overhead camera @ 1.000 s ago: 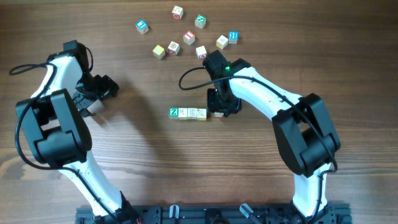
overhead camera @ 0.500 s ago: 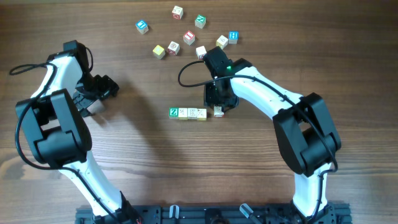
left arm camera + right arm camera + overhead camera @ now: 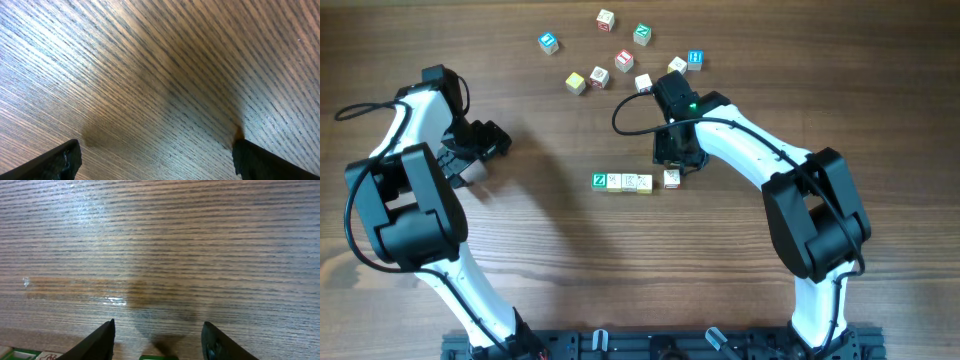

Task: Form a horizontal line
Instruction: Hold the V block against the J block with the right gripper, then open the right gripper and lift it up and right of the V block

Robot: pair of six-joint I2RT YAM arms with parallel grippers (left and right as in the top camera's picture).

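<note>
The brown wood-grain tabletop (image 3: 550, 280) is carrying every item. The white-and-black left arm (image 3: 410, 200) is lying along the 9 o'clock side of the tabletop, and its left tool (image 3: 480, 150) is resting well apart from all cubes. In the left wrist view, its fingers (image 3: 60, 160) are standing wide apart over bare wood.

The white-and-black right arm (image 3: 760, 170) is reaching in from 3 o'clock. Its right tool (image 3: 678, 152) is hovering just at 12 o'clock of a single cream wooden cube (image 3: 671, 178). In the right wrist view, its fingers (image 3: 102, 340) are standing about half open.

A loose cluster of colour-faced wooden cubes (image 3: 624, 59) is lying toward 12 o'clock, well apart from the centre.

The horizontal line (image 3: 622, 182), a short row of four tiny wooden alphabet cubes, is lying at the tabletop centre, running from 9 to 3 o'clock. The green-faced cube with a white Z (image 3: 599, 180) is occupying its 9 o'clock end, with three cream cubes touching in sequence. The single cream wooden cube is lying near the 3 o'clock end, across a small gap and slightly toward 12 o'clock.
</note>
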